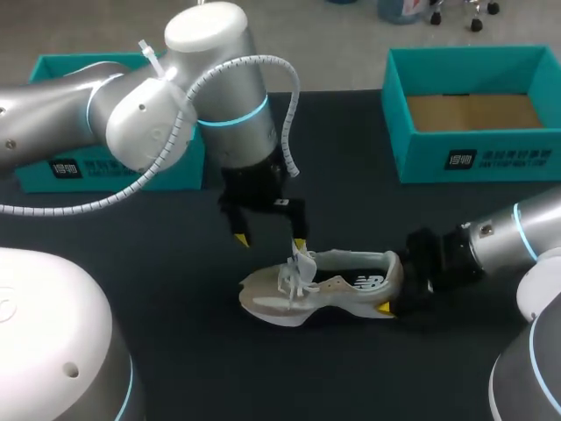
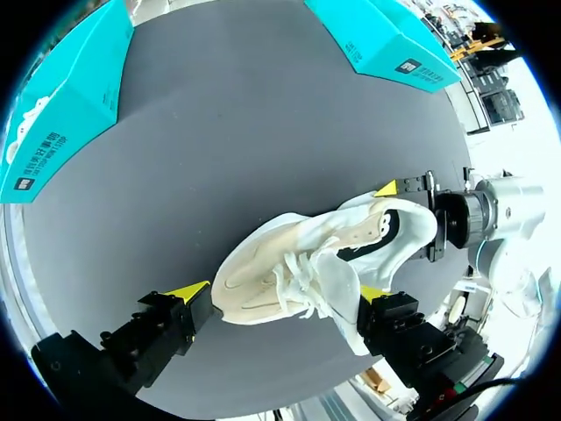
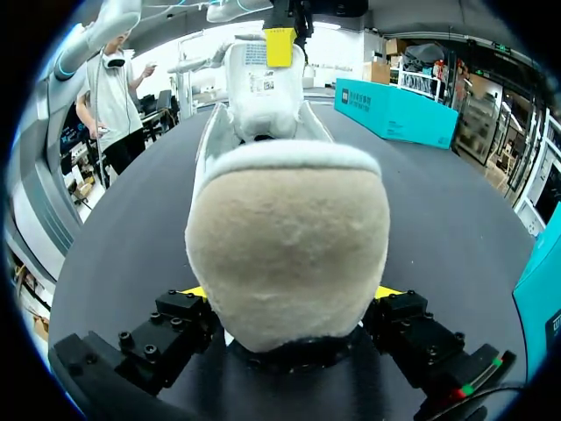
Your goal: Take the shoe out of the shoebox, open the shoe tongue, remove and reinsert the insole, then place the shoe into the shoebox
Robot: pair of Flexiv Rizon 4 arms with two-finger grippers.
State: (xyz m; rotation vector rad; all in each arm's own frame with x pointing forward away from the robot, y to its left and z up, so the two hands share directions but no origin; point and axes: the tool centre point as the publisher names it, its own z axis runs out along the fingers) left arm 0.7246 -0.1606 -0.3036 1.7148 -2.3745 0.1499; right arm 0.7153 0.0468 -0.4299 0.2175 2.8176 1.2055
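Head view, shoe: the shoe point(image 1: 324, 285) sits on its sole on the dark table point(image 1: 131, 263), well apart from the open shoebox point(image 1: 473, 145).
Head view, left arm: the left gripper point(image 1: 269, 240) hangs over the laces with its fingers spread wide. One yellow tip is at the tongue point(image 1: 302, 259).
Head view, right arm: the right gripper point(image 1: 394, 288) is at the heel point(image 1: 390, 267).
Left wrist view, grip: the shoe point(image 2: 289, 263) lies between the spread fingers. The tongue point(image 2: 346, 307) leans on one finger only, so nothing is pinched.
Right wrist view, grip: the heel point(image 3: 285, 254) fills the gap of the right gripper point(image 3: 291, 294), both fingers pressing it, so it is clamped. The tongue point(image 3: 259, 83) stands upright ahead of it.
Step in hand: probably opening the tongue, as the shoe is already out of its box.
Next move: the left fingers likely need to close on the tongue from both sides, then draw it up and toward the toe with the heel held down. That would clear the way to the insole.
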